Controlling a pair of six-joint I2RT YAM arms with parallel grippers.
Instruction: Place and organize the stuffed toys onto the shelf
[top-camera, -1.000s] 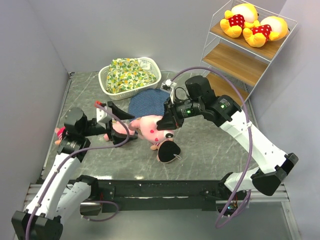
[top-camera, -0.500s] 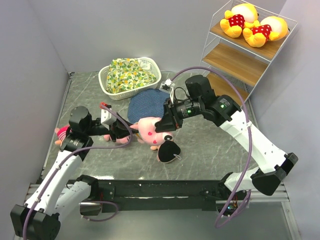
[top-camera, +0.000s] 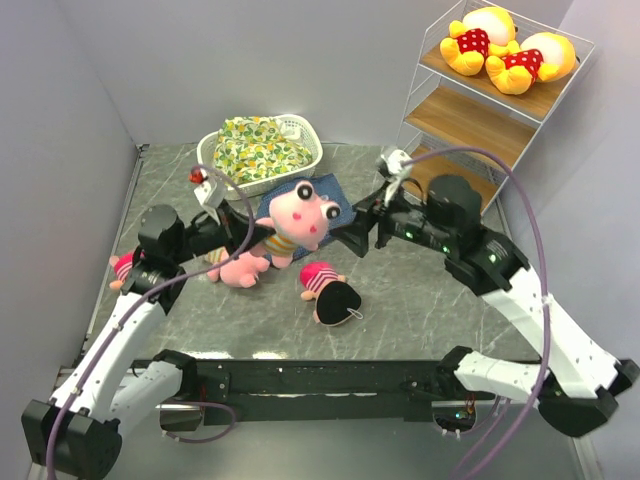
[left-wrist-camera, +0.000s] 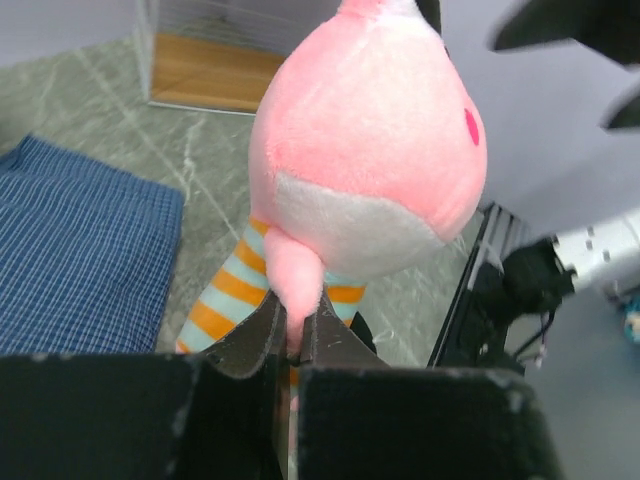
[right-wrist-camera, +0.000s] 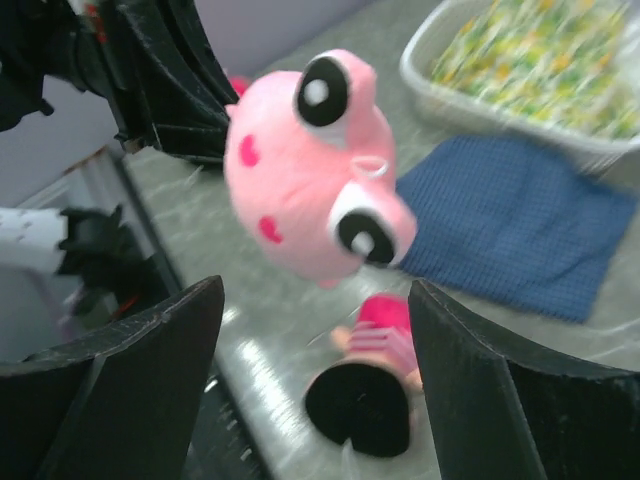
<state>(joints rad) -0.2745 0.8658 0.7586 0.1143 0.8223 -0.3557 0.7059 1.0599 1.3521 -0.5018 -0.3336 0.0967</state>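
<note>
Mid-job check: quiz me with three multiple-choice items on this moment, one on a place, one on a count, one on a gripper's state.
1. On which board of the shelf do the yellow bears lie? A top; B middle; C bottom.
2. How many pink striped piglets show in the top view? A one; B two; C four.
3. The left gripper is: A wide open; B shut on nothing; C shut on a piglet.

1 A: both bears rest on the highest board.
2 B: one is lifted, another lies on the table.
3 C: the left wrist view shows the fingers pinched on a pink limb of the lifted one.
</note>
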